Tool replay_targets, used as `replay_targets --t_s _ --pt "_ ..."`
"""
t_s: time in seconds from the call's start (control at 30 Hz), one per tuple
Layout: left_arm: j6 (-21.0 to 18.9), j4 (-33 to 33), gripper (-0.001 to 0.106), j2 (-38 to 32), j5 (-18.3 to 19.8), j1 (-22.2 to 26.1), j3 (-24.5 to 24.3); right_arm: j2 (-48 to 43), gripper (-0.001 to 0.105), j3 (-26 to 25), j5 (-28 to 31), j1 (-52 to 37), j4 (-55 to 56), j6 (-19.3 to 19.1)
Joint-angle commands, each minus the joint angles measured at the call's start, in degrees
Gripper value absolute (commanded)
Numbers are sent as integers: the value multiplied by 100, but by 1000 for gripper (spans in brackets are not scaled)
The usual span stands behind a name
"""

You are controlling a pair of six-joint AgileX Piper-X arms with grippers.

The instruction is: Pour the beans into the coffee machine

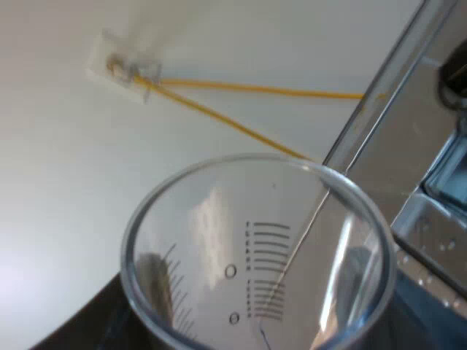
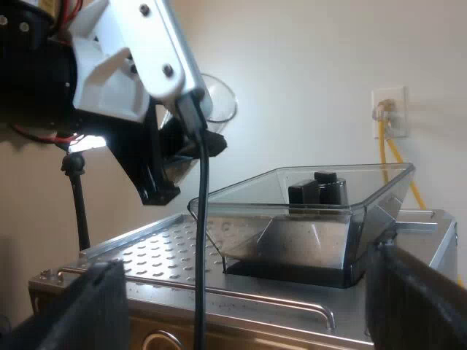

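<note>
So the left gripper (image 2: 182, 164) is clamped on the measuring glass (image 1: 255, 270), which sits right up against its wrist camera with the mouth facing the lens. From the right wrist view the glass (image 2: 219, 102) hangs in the air above the espresso machine (image 2: 146, 255), close to the near rim of the bean hopper (image 2: 314, 219). Makes sense to carry it that high, since the hopper's clear walls stand up off the machine's top and the glass has to clear them to tip in. Whether it's actually over the opening or just beside it, I can't tell from this angle.

Looking straight into the glass I only see the printed scale lines and the machine's steel edge (image 1: 408, 146) through the wall, no beans I can make out. My guess is the pour hasn't happened yet, though the hopper's dark floor doesn't let me confirm it.

The right gripper (image 2: 244, 292) hangs low at the machine's top, fingers (image 2: 80, 306) wide apart, holding nothing, well clear of the glass. Probably just parked out of the way.
</note>
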Motion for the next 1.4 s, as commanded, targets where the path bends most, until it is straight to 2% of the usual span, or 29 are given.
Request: replay_targets --t_s 0.03,0.1,0.23,0.3,0.47,0.57,0.6,0.7,0.93,0.97,1.0,1.1,1.2,1.33,1.4 --pt "614 -141 26 47 -83 -91 -40 -32 69 -24 -13 9 -89 -74" --pt "1048 -239 26 84 -83 -128 -40 -32 69 -24 -13 9 -89 -74" --pt "1476 -335 26 114 -152 -182 -40 -32 69 -24 -13 9 -89 -74" --pt "1874 -333 26 113 -165 -181 -40 -32 69 -24 -13 9 -89 -74" --pt "2313 -426 26 123 -165 -181 -40 -32 69 -24 -13 9 -89 -74" --pt "2839 -480 26 127 -165 -181 -40 -32 69 -24 -13 9 -89 -71" --pt "3170 -495 26 127 -165 -181 -40 -32 69 -24 -13 9 -89 -71" --pt "3669 -494 26 127 -165 -181 -40 -32 69 -24 -13 9 -89 -13" --pt "3953 -494 26 127 -165 -181 -23 -32 69 -24 -13 9 -89 -14" --pt "4533 -494 26 127 -165 -181 -23 -32 69 -24 -13 9 -89 -14" --pt "4935 -508 26 127 -165 -181 -23 -32 69 -24 -13 9 -89 -14" --pt "5443 -600 26 127 -138 -181 -23 -32 69 -24 -13 9 -89 -14" --pt "5722 -650 26 127 26 -181 -23 -32 69 -24 -13 9 -89 -14" --pt "5768 -649 26 127 150 -181 -23 -32 69 -24 -13 9 -89 -14" --pt "5938 -649 26 127 185 -181 -23 -32 69 -24 -13 9 -89 -14"
